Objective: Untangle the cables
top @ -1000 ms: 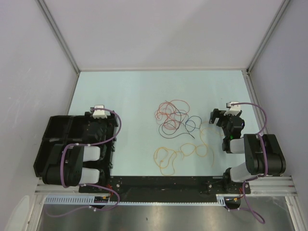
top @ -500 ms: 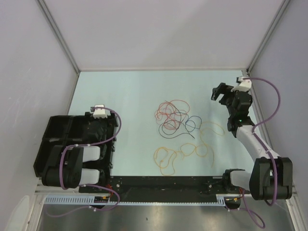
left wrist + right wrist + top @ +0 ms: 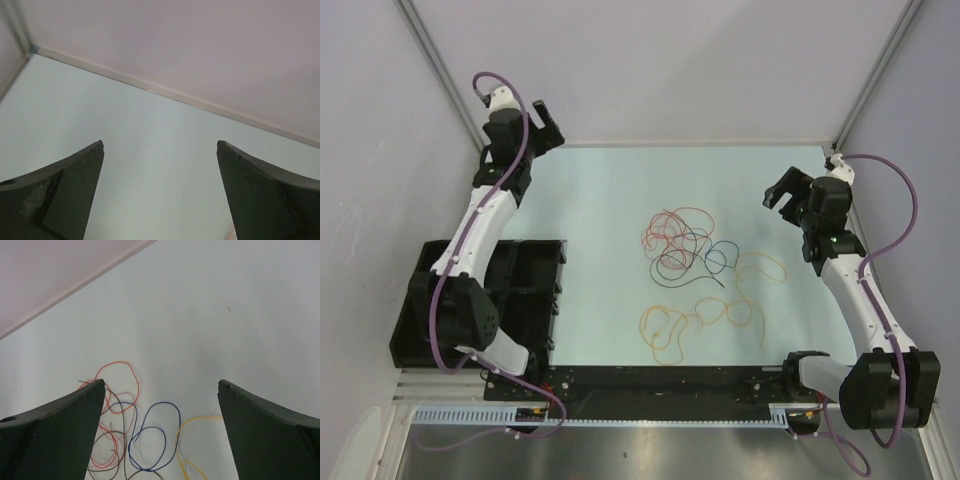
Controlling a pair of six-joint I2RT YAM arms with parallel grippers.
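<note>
The cables lie in a loose tangle mid-table: red loops [image 3: 670, 228] over black loops [image 3: 672, 264], a dark blue one [image 3: 718, 255] to their right, and yellow-orange curls [image 3: 705, 315] nearest me. My right gripper [image 3: 784, 190] hangs open above the table, right of the tangle. Its wrist view shows the red loop [image 3: 120, 363], blue loop [image 3: 167, 403] and yellow wire [image 3: 200, 418] below and ahead of the empty gripper [image 3: 161, 382]. My left gripper [image 3: 548, 122] is open and raised at the far left corner. The left wrist view shows that gripper [image 3: 160, 145] with only bare table and wall.
A black compartment tray [image 3: 535, 245] sits at the near left, with the left arm reaching over it. White walls close the table at the back and both sides. A metal rail [image 3: 650, 385] runs along the near edge between the arm bases.
The left arm has lifted off its folded rest over the tray and stretched to the far left corner. The right arm has risen. Both grippers stay open and the cables have not moved.
</note>
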